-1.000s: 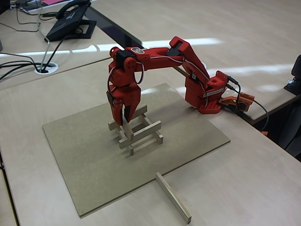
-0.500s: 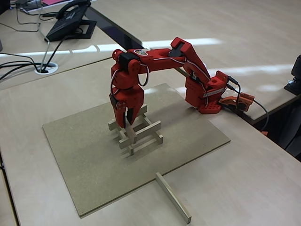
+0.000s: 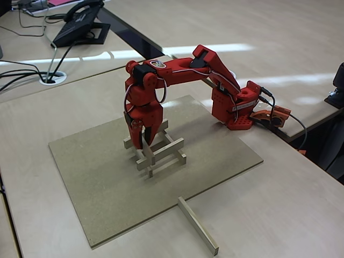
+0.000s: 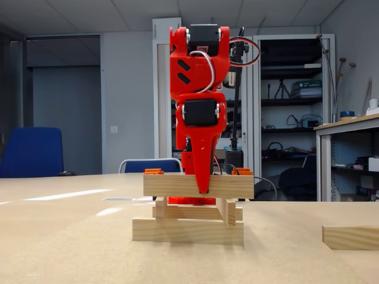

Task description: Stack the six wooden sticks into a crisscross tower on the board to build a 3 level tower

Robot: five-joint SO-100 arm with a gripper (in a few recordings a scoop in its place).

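Fifth stick (image 3: 146,144) being set on tower (image 3: 158,150) at mid board (image 3: 102,183), gripper (image 3: 143,141) jaws slightly parted around it; sixth stick (image 3: 198,224), off board, to be fetched next

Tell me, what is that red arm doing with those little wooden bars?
The red arm is building a crisscross tower of wooden sticks on the brown board. Its tool is down at the top level, fingers around the fifth stick, which lies across the layer below. Two full levels are stacked beneath it. A sixth stick lies apart, partly off the board's near edge, not yet picked up.
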